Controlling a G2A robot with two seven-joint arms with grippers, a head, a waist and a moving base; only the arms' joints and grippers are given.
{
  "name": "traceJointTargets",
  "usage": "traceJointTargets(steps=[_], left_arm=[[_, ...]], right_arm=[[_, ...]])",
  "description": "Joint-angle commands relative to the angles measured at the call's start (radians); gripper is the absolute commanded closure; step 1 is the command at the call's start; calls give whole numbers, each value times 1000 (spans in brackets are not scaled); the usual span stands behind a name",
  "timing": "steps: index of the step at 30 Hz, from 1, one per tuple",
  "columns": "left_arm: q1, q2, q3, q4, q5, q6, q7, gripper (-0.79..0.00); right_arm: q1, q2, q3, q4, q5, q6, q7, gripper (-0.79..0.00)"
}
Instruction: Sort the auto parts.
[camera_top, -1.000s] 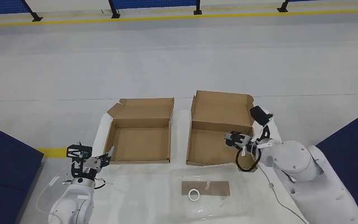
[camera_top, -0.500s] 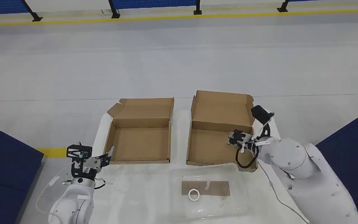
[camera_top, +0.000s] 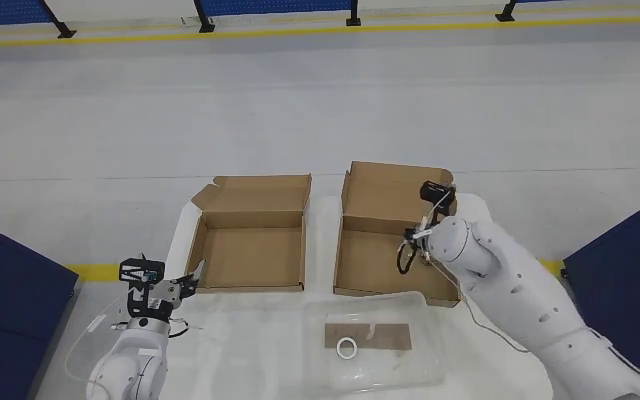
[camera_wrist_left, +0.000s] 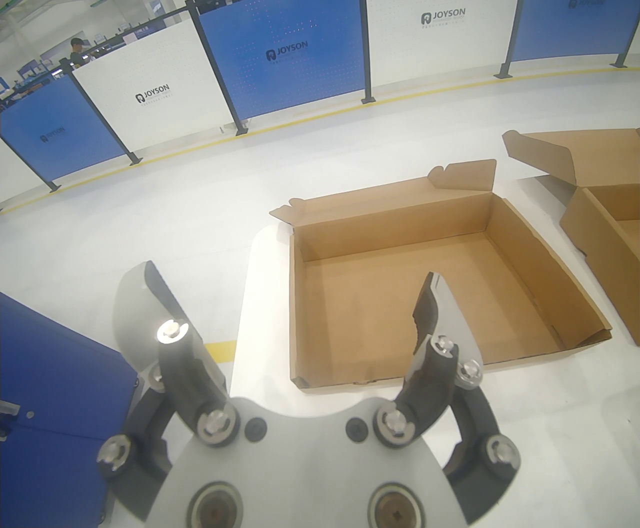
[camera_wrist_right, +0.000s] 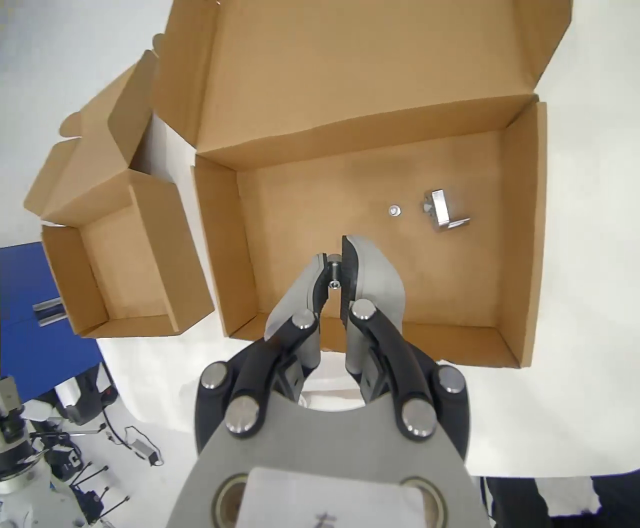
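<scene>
My right gripper (camera_wrist_right: 334, 265) is shut on a small metal bolt (camera_wrist_right: 333, 274) and hangs over the right cardboard box (camera_wrist_right: 520, 225); in the top view this gripper (camera_top: 408, 250) is above the box's middle. On the box floor lie a small silver washer (camera_wrist_right: 394, 210) and a metal angle bracket (camera_wrist_right: 442, 210). My left gripper (camera_wrist_left: 290, 280) is open and holds nothing, near the front left corner of the left cardboard box (camera_wrist_left: 390, 215); the top view has it (camera_top: 193, 277) beside that box (camera_top: 250, 215).
A clear plastic tray (camera_top: 400, 365) at the table's front holds a brown cardboard strip (camera_top: 375, 335) and a white ring (camera_top: 347, 347). Both boxes have their lids folded back. Blue barriers stand to the far left and right.
My right arm has swung from the right box's near right corner to the left and farther in, over the box floor. The left arm has not moved.
</scene>
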Motion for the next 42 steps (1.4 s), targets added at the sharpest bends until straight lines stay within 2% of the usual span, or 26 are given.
traceJointTargets(steps=[1, 12, 15, 29, 42], left_arm=[[0, 0, 0, 0, 0, 0, 0, -785], [0, 0, 0, 0, 0, 0, 0, -785], [0, 0, 0, 0, 0, 0, 0, -785], [0, 0, 0, 0, 0, 0, 0, -785], [0, 0, 0, 0, 0, 0, 0, -785]], right_arm=[[41, -13, -57, 54, -14, -5, 5, 0], [52, -17, -67, 65, -8, -5, 5, 0], [42, -24, -82, 92, -21, -18, -29, 0], [167, -154, -264, 359, 4, 25, -73, 0], [203, -249, -308, 551, 82, 5, -154, 0]])
